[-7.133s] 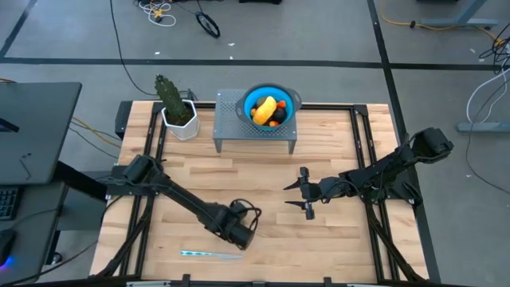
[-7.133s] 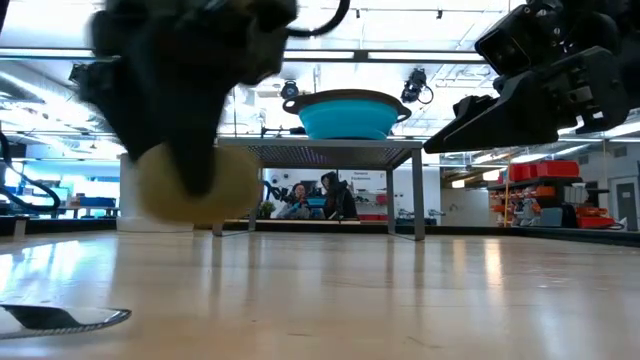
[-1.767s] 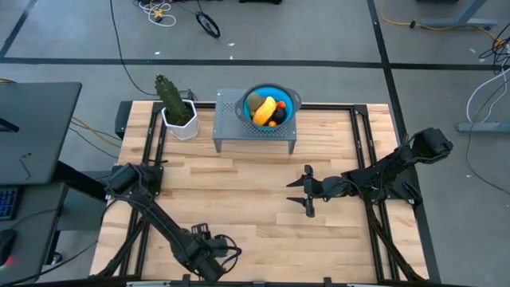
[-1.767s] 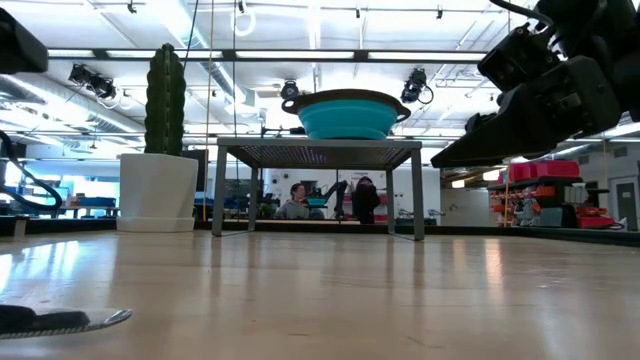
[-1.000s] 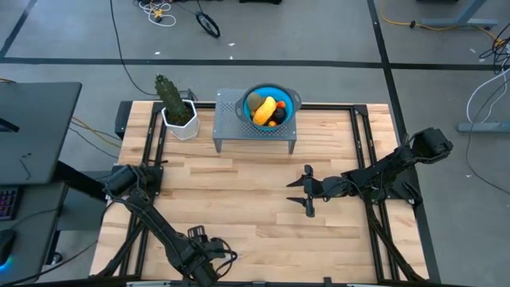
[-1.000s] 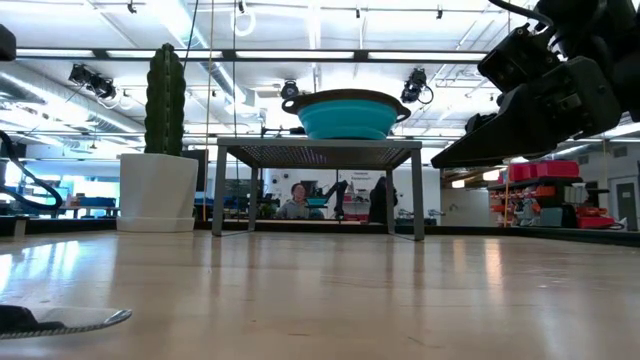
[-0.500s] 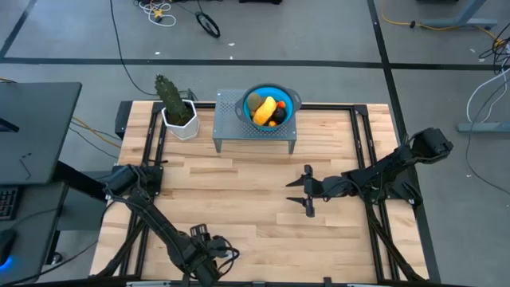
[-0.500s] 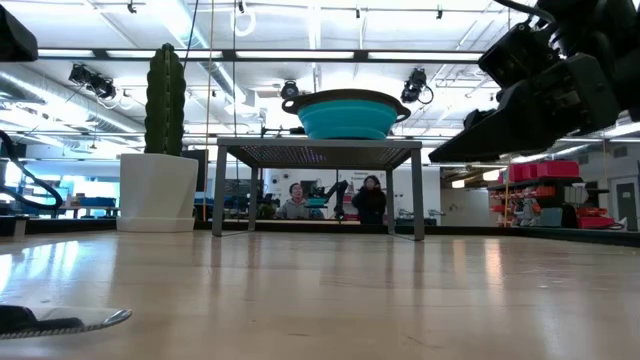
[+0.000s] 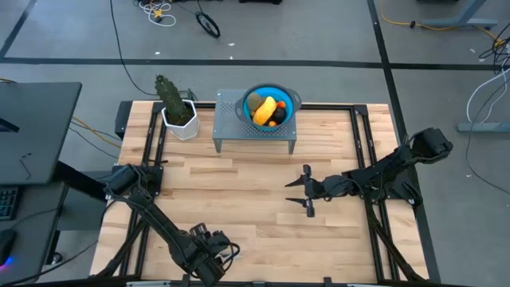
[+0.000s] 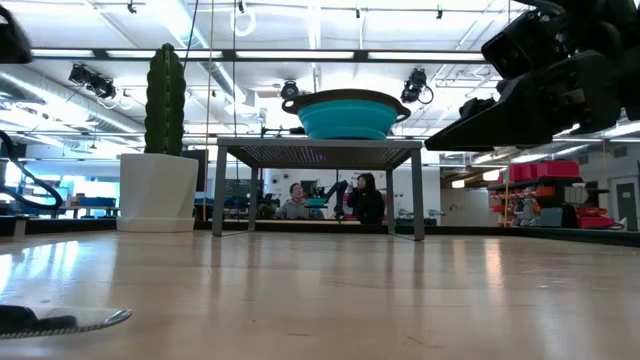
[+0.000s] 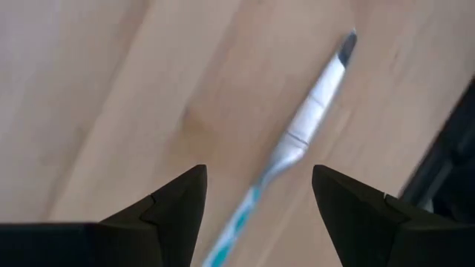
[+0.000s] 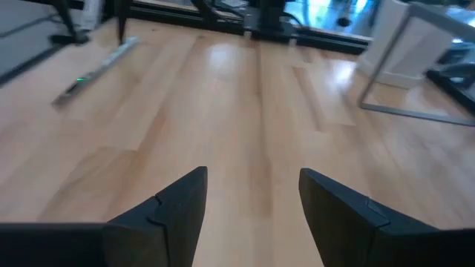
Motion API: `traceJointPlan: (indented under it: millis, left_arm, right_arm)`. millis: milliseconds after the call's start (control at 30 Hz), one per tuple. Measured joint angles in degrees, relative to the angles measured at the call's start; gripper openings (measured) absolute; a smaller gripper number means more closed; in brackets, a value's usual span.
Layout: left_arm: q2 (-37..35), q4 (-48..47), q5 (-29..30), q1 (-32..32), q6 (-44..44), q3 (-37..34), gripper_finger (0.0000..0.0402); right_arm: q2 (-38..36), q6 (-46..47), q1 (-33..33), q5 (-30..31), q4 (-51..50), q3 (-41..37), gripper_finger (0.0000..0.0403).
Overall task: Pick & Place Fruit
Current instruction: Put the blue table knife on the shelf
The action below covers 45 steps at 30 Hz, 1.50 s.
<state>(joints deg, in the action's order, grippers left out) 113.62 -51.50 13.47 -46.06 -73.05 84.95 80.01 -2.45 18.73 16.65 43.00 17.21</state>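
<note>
The fruit sits in a blue bowl point(image 9: 269, 107) on a grey metal stand point(image 9: 231, 123) at the table's far side: a yellow-orange oblong point(image 9: 265, 108), an olive-green oval point(image 9: 253, 100), a near-black ball point(image 9: 280, 115) and orange-red bits point(image 9: 273, 123). My left gripper point(image 9: 209, 255) point(image 11: 256, 174) hangs open at the near edge, pointing down. Its fingers stand either side of the silver-and-blue knife point(image 11: 297, 141), which lies flat on the wood. My right gripper point(image 9: 293, 194) point(image 12: 252, 174) is open and holds nothing, raised over the table's middle right.
A green cactus in a white pot point(image 9: 177, 112) stands at the far left, beside the stand. The knife's blade point(image 10: 70, 320) shows at the near left in the low view. Bare wood point(image 9: 239, 191) lies between the two grippers. People stand in the room beyond the table point(image 10: 360, 195).
My right gripper has stayed still above the table. My left gripper has stayed open over the knife at the near edge, edging slightly toward the table's left.
</note>
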Motion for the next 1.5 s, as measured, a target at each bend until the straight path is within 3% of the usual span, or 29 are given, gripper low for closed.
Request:
traceJointPlan:
  millis: [233, 667, 1100, 1500]
  left_arm:
    - [0.1, -1.2, -3.1, -1.2, -2.6, 0.0, 0.0253]
    - [6.1, -1.7, -8.5, -1.8, -1.4, 0.1, 0.0238]
    - [6.1, -1.9, -9.0, -1.9, 3.3, 0.2, 0.0153]
    - [6.2, -2.7, -8.1, -1.9, 2.1, 0.1, 0.0062]
  right_arm:
    - [0.0, 0.4, 0.5, -6.2, -0.6, 0.0, 0.0224]
    - [0.0, 1.1, 3.9, -6.8, -4.2, 0.0, 0.0224]
    - [0.1, 3.0, 5.3, -6.8, -1.1, -3.1, 0.0224]
    - [0.1, 3.1, 5.3, -6.8, -0.7, -3.2, 0.0224]
